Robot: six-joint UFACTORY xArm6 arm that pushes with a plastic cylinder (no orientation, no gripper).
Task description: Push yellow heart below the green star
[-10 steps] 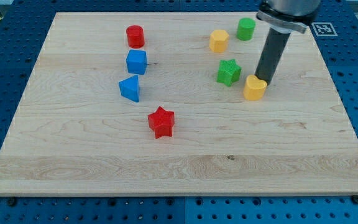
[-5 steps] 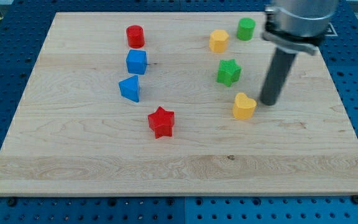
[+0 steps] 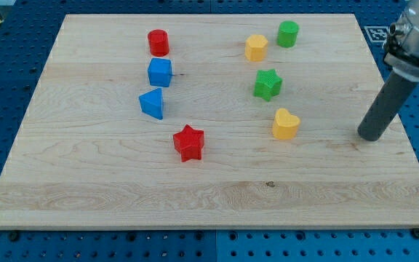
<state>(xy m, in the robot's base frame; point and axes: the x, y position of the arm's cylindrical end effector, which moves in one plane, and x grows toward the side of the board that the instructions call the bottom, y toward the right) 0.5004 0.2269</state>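
The yellow heart (image 3: 285, 124) lies on the wooden board (image 3: 209, 196), below and slightly to the right of the green star (image 3: 267, 84), with a gap between them. My tip (image 3: 370, 136) rests on the board well to the right of the yellow heart, apart from every block.
A yellow hexagon (image 3: 255, 48) and a green cylinder (image 3: 288, 33) sit above the green star. A red cylinder (image 3: 158, 42), a blue cube (image 3: 160, 73) and a blue triangular block (image 3: 152, 103) form a column at the left. A red star (image 3: 188, 142) lies below them.
The yellow heart was pushed down and left from beside the green star. My tip then slid away to the right, leaving the heart.
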